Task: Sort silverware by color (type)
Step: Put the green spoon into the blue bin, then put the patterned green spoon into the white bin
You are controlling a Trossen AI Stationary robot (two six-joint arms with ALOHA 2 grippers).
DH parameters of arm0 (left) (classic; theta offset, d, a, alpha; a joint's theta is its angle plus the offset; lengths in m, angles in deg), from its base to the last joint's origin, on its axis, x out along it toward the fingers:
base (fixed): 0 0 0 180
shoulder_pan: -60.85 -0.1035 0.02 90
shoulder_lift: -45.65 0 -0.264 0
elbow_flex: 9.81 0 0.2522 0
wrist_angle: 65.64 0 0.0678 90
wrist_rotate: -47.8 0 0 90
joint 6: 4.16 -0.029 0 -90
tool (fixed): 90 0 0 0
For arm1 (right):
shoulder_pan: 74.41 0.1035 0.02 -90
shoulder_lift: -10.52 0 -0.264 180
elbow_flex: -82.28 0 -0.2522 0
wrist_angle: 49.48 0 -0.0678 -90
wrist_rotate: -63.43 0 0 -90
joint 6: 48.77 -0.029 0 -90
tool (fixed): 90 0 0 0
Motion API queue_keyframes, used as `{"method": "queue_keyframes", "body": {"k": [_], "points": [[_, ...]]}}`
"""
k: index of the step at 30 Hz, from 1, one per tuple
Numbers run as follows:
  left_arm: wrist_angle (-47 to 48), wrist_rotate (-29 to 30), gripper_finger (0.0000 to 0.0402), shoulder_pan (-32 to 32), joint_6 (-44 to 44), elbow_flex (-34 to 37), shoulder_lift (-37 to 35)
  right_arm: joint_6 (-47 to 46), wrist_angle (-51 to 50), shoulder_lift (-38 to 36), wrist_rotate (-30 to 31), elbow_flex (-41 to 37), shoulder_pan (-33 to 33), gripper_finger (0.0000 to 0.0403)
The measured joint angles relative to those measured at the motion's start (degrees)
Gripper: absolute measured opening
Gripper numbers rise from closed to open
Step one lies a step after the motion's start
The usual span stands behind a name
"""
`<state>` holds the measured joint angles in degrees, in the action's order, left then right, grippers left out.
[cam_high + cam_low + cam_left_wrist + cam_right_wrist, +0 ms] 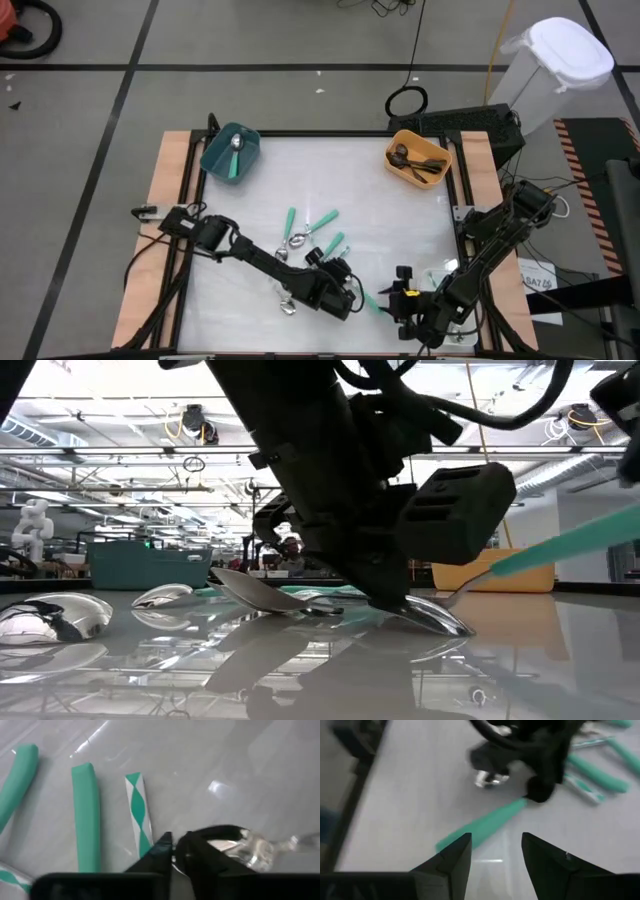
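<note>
Overhead sees the whole table (400, 215); low looks level across it; both wrist cameras sit close above it.

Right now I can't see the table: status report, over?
Left gripper down among teal-handled utensils, fingers nearly closed, hold unclear. Right gripper open, empty, hovering near a teal handle. Nothing blocking.
</note>
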<state>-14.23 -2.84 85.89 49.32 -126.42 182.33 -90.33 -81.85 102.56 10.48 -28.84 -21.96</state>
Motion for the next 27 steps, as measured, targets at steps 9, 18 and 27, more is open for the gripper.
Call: {"method": "queue_keyframes", "body": {"k": [9,18,27], "points": [[9.2,2.1,0.0002,-1.0,-2.8,-7.3,0.4,1.9,-1.2,-3.7,3.1,3.6,5.8,0.0171],[28.6,8.5,0.0001,0.4,-3.8,-22.0,0.1,-0.3,-8.0,-8.5,16.0,3.8,14.1,0.0171],[32.9,-5.1,0.0018,-0.9,5.8,-22.2,0.1,-1.0,-9.1,-9.1,17.5,3.8,15.3,0.0171]]}}
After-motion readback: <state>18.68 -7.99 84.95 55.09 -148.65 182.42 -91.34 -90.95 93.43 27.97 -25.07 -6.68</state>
